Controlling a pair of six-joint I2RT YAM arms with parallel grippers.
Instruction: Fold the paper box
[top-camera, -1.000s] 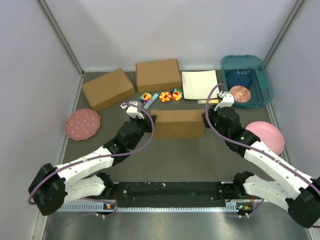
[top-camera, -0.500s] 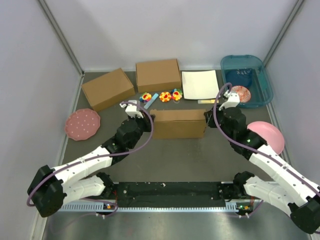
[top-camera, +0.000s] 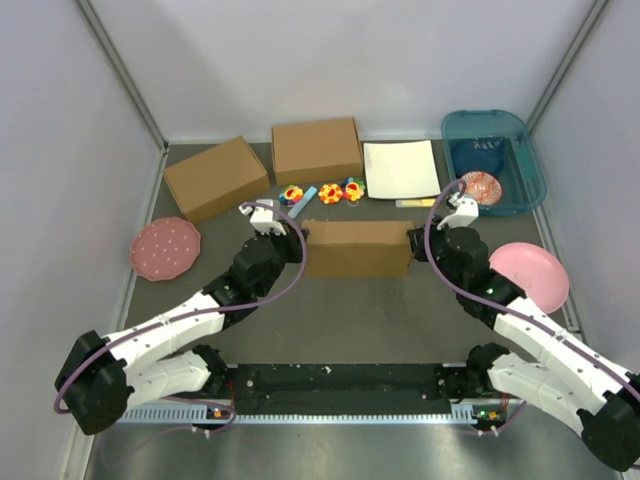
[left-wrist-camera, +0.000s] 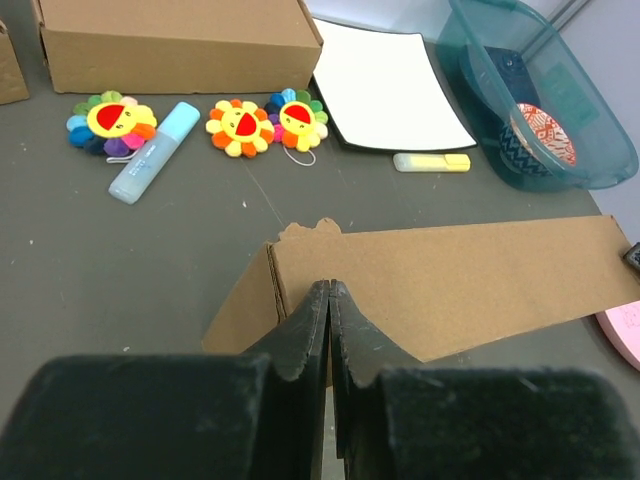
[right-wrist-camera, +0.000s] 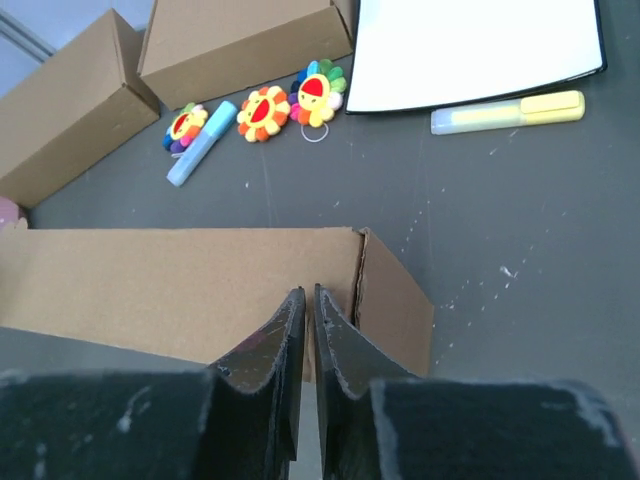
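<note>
Box of plain brown corrugated cardboard (top-camera: 355, 248) sits centre of worktop (top-camera: 380, 310), closed rectangle; folding nearly done, I judge. Left pincer (left-wrist-camera: 329, 290) clenched empty at left end; right pincer (right-wrist-camera: 305, 297) likewise opposite.

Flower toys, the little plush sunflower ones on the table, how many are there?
3, in a row in front of the back cardboard box: one flower toy left of the blue tube, a second and a third right of it, side by side. None seems hidden.
</note>
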